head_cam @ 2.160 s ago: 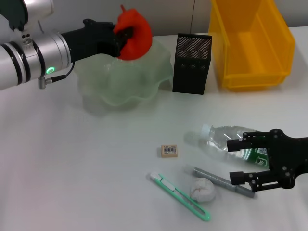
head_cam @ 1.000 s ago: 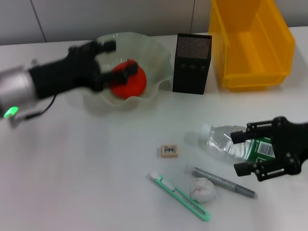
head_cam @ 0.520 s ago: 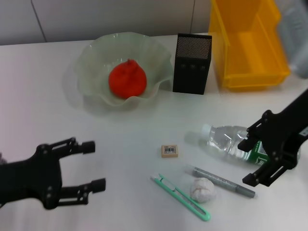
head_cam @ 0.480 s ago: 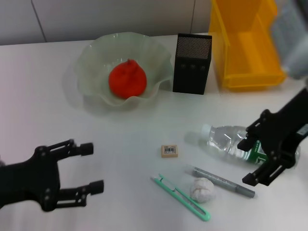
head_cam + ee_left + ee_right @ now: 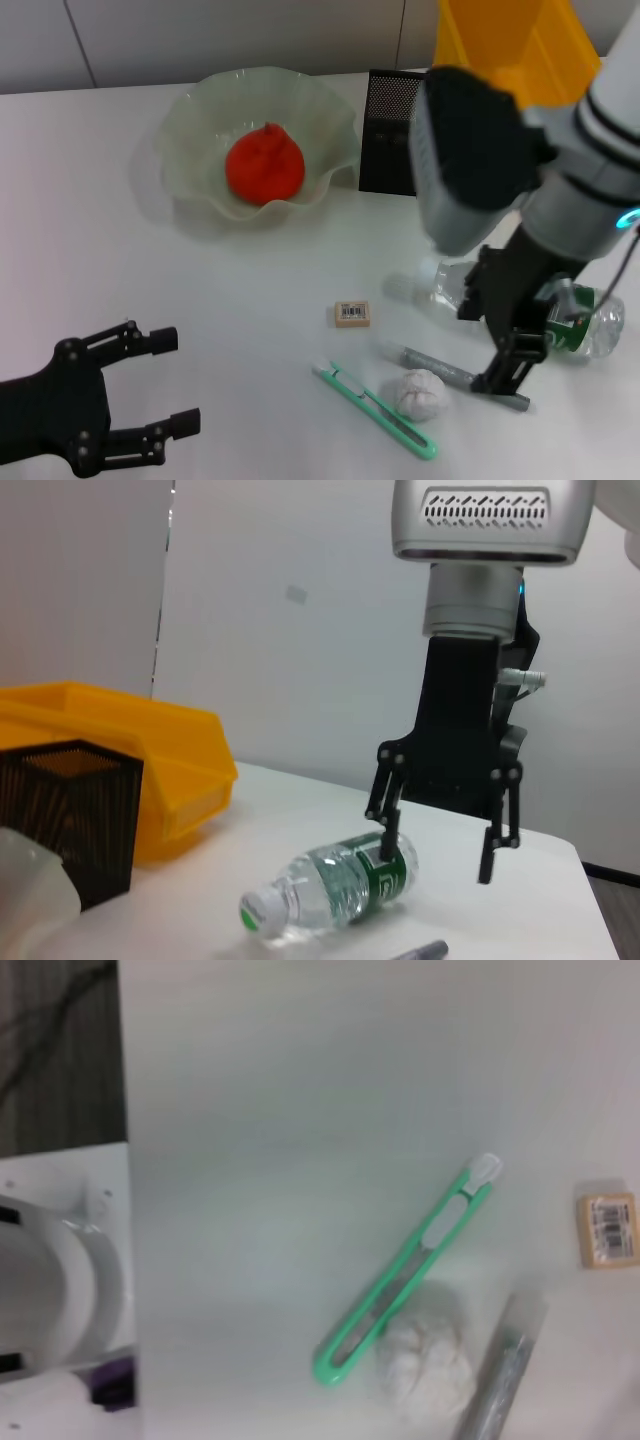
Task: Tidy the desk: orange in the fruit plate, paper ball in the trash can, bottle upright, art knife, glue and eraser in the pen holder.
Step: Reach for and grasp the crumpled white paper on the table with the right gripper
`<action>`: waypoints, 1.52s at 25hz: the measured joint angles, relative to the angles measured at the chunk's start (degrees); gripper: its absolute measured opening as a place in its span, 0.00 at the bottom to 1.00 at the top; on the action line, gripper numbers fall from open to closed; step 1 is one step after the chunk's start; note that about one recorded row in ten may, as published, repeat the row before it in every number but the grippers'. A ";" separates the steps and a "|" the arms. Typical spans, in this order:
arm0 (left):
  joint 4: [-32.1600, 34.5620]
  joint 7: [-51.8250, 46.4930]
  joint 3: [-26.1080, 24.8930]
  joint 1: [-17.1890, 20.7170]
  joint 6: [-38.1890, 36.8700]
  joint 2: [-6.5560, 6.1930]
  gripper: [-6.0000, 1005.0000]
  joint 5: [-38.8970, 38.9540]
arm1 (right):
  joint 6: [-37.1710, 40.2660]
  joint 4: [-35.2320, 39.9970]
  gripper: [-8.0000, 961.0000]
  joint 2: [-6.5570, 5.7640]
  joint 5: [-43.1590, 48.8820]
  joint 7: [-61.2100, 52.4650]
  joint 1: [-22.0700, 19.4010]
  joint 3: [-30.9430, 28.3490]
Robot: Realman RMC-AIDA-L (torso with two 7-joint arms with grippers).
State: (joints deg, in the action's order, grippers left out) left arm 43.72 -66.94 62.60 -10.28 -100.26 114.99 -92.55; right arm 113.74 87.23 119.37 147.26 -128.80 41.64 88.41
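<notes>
So far only the orange (image 5: 264,165) is being held by the fruit plate (image 5: 200,115) at upper left, while the lying bottle (image 5: 540,305) is not yet held by the right gripper (image 5: 505,335), jaws open and empty, and the left gripper (image 5: 150,390) is being kept open at lower left.

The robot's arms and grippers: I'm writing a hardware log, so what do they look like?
Both grippers are matte black linkage frames with two slim fingers. The left gripper shows only this black frame. The right gripper hangs from a black wrist block under a silver-grey cylindrical housing with a slotted vent; the arm has black bands and a cyan light ring.
</notes>
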 joint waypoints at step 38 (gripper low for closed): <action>-2.77 0.19 -2.24 -0.04 1.44 0.67 0.86 -2.02 | -20.02 -11.83 0.72 0.11 -1.17 0.59 -1.04 20.36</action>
State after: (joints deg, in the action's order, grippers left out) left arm 40.96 -66.75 60.35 -10.32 -98.82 115.66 -94.57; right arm 93.72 75.40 119.48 146.09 -128.21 40.60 108.78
